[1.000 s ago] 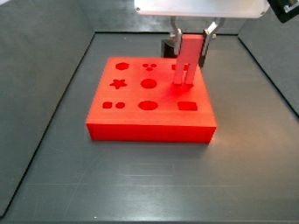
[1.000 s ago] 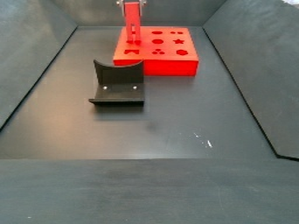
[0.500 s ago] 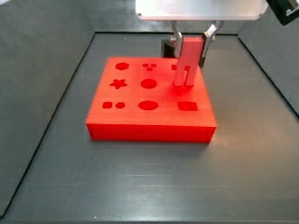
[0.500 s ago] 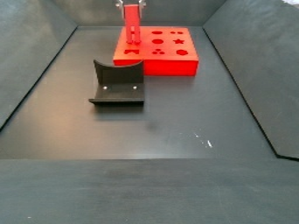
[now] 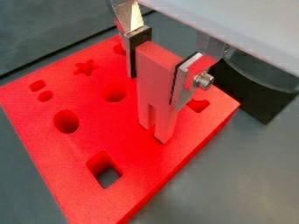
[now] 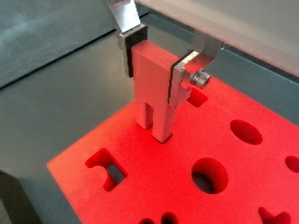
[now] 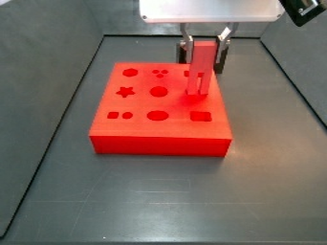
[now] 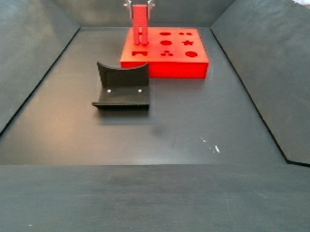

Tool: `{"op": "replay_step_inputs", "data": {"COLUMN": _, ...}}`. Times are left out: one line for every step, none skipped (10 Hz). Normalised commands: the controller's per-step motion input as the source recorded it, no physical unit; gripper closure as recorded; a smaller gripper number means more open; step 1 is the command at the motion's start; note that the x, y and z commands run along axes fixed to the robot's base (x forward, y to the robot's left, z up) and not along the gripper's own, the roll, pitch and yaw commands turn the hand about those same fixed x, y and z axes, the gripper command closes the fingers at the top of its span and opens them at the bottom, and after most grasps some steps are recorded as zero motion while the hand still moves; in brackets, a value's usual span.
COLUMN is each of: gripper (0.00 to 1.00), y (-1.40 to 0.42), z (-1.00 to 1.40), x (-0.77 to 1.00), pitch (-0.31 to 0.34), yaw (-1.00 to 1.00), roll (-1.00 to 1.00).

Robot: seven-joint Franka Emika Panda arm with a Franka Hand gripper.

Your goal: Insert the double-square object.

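Observation:
My gripper (image 5: 162, 63) is shut on the double-square object (image 5: 156, 92), a slim red bar held upright; it shows in both wrist views (image 6: 156, 87). Its forked lower end touches the top of the large red block (image 5: 70, 149) with shape-cutout holes. In a side view the bar (image 7: 200, 72) stands over the block's (image 7: 160, 120) far right part, with the gripper (image 7: 202, 53) above it. In a side view the bar (image 8: 140, 24) stands at the block's (image 8: 169, 60) far left corner. Whether its tip has entered a hole is hidden.
A dark grey curved stand (image 8: 121, 87) sits on the floor in front of the block; part of it shows in a wrist view (image 5: 263, 87). Dark walls enclose the grey floor (image 7: 153, 191). The block has star, round and square holes (image 7: 201, 116).
The gripper and bar have shifted slightly, with the block appearing a little further left in one side view. The grip is unchanged.

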Motion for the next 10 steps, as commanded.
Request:
{"op": "replay_step_inputs", "data": {"gripper": 1.00, "y": 0.04, "z": -0.03, "x": -0.01, "pitch": -0.139, "yaw": -0.26, "roll": 0.00}}
{"op": "replay_step_inputs", "data": {"gripper": 1.00, "y": 0.02, "z": -0.07, "x": -0.09, "pitch": -0.121, "yaw": -0.17, "roll": 0.00}}
{"op": "replay_step_inputs", "data": {"gripper": 1.00, "y": 0.00, "z": -0.09, "x": -0.22, "pitch": -0.147, "yaw": -0.11, "roll": -0.02}}
{"op": "replay_step_inputs", "data": {"gripper": 1.00, "y": 0.00, "z": -0.14, "x": -0.17, "pitch": -0.154, "yaw": -0.05, "roll": -0.03}}
{"op": "replay_step_inputs", "data": {"gripper": 1.00, "y": 0.00, "z": -0.43, "x": 0.00, "pitch": -0.210, "yaw": -0.01, "roll": 0.00}}
{"op": "replay_step_inputs", "data": {"gripper": 1.00, "y": 0.00, "z": -0.63, "x": 0.00, "pitch": -0.249, "yaw": 0.00, "roll": 0.00}}
{"op": "replay_step_inputs", "data": {"gripper": 1.00, "y": 0.00, "z": -0.71, "x": 0.00, "pitch": -0.251, "yaw": 0.00, "roll": 0.00}}
{"op": "replay_step_inputs", "data": {"gripper": 1.00, "y": 0.01, "z": -0.77, "x": 0.00, "pitch": -0.217, "yaw": 0.00, "roll": 0.02}}
{"op": "replay_step_inputs", "data": {"gripper": 1.00, "y": 0.03, "z": -0.87, "x": 0.00, "pitch": -0.117, "yaw": 0.00, "roll": 0.12}}
{"op": "replay_step_inputs", "data": {"gripper": 1.00, "y": 0.00, "z": -0.82, "x": 0.00, "pitch": -0.011, "yaw": 0.00, "roll": 0.18}}
